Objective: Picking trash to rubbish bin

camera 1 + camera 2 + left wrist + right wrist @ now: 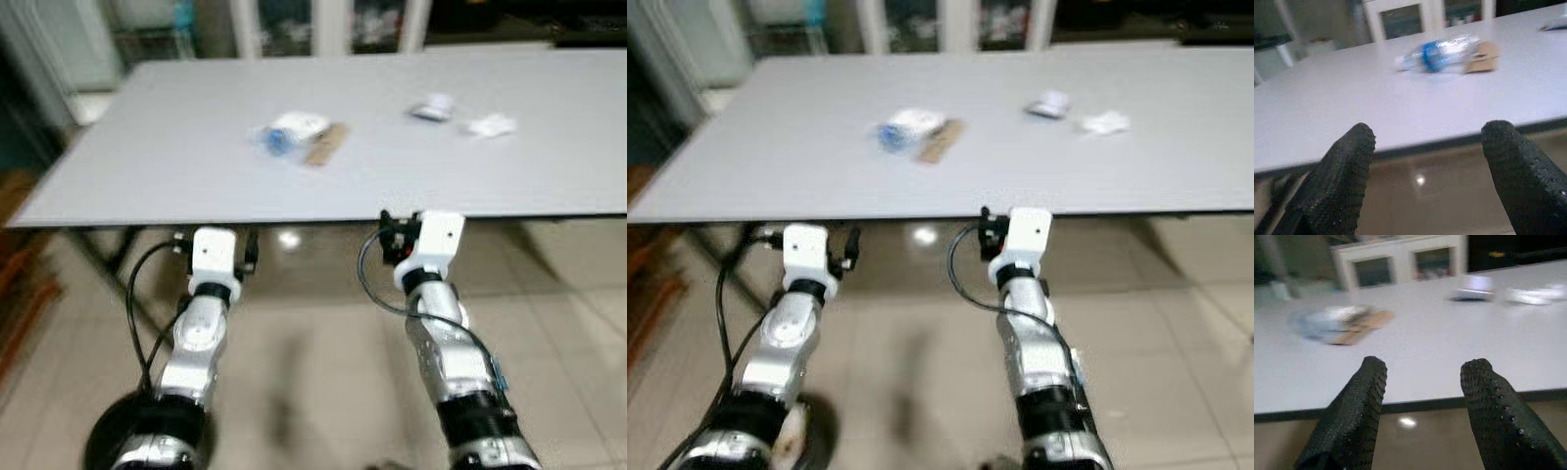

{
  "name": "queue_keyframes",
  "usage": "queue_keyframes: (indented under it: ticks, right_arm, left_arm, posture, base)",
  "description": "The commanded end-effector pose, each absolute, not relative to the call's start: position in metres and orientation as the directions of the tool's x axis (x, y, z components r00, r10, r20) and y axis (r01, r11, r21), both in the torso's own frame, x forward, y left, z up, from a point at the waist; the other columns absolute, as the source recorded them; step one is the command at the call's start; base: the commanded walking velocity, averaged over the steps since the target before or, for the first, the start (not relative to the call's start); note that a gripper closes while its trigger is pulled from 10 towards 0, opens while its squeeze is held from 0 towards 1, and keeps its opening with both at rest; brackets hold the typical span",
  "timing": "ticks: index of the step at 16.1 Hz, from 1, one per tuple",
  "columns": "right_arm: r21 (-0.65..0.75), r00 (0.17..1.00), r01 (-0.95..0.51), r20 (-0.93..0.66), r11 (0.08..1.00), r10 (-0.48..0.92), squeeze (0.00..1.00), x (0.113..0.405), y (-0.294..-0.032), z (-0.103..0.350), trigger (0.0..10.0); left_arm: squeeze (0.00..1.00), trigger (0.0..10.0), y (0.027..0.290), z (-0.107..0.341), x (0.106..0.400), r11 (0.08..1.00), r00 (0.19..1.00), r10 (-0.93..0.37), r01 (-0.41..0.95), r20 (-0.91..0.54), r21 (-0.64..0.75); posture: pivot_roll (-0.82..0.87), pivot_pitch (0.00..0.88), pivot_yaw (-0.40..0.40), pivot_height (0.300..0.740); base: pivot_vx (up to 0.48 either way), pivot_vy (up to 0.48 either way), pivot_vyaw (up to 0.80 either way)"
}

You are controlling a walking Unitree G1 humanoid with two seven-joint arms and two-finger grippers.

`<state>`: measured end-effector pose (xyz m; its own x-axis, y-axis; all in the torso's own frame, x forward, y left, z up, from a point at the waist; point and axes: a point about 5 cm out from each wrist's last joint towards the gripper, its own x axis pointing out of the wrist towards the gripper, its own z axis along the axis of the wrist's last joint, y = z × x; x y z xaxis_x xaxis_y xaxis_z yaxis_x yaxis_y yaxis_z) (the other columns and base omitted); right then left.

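Grey table (176, 147) holds the trash: a bottle (289, 132) on cardboard (328, 144) mid-top, wrappers (460, 116) farther right. Both grippers, left (1425, 166) and right (1422, 401), hover at the near edge, fingers apart, so this looks like the approach; next, reach forward and down to the bottle.

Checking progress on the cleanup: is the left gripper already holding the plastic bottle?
No, the left gripper is open and short of the table edge; the plastic bottle lies beyond.
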<state>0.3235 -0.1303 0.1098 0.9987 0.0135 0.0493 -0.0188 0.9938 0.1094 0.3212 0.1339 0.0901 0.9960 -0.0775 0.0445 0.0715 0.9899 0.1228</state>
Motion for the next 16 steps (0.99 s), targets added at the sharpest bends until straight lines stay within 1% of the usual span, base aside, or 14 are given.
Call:
queue_keyframes:
  ticks: [1,16]
  right_arm:
    - [0.125,0.997,-0.036,0.075,0.991,0.027,0.0,0.325,-0.124,0.116,10.0]
    - [0.123,0.997,-0.036,0.078,0.992,0.026,0.0,0.326,-0.124,0.118,10.0]
  left_arm:
    - [0.0,10.0,0.142,0.093,0.322,0.989,0.997,-0.063,0.055,0.052,0.14]
    - [0.0,10.0,0.139,0.104,0.325,0.988,0.994,-0.077,0.065,0.084,0.138]
  posture:
    - [0.04,0.039,0.051,0.74]
    - [0.04,0.042,0.051,0.74]
  base:
    - [0.48,0.0,0.0]
    - [0.48,0.0,0.0]
